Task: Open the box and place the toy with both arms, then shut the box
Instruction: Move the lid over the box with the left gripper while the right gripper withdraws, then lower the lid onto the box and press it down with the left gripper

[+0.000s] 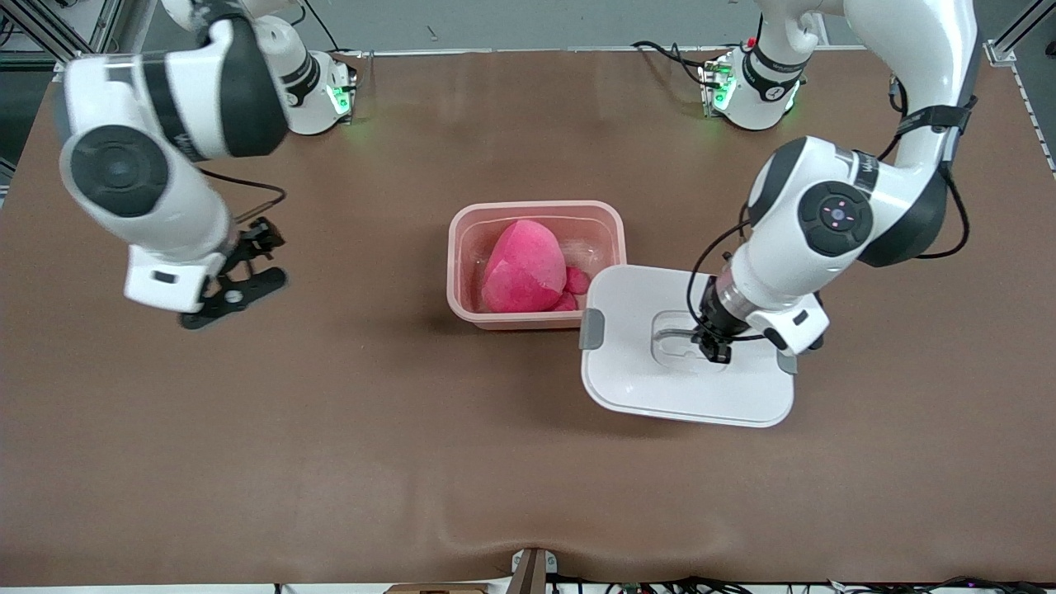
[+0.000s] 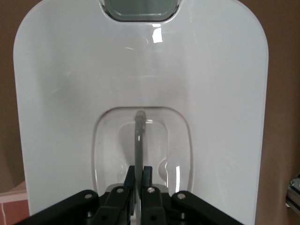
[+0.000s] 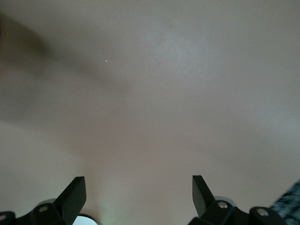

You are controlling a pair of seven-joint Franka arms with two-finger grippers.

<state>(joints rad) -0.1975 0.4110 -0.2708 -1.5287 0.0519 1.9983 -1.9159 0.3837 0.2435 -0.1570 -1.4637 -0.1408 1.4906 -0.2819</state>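
Observation:
The pink translucent box (image 1: 464, 272) stands open at the table's middle with the pink plush toy (image 1: 525, 268) inside it. The white lid (image 1: 660, 388) is held up above the table beside the box, toward the left arm's end and a little nearer the front camera, one grey clip (image 1: 591, 328) by the box's corner. My left gripper (image 1: 714, 346) is shut on the lid's raised grey handle (image 2: 138, 140) in the recess; the lid (image 2: 70, 93) fills the left wrist view. My right gripper (image 1: 239, 285) is open and empty over bare table toward the right arm's end; its fingertips (image 3: 77, 190) frame only brown table.
The brown table (image 1: 330, 462) stretches wide around the box and lid. The arms' bases (image 1: 318, 91) stand along the edge farthest from the front camera. A small fitting (image 1: 532, 569) sits at the table's front edge.

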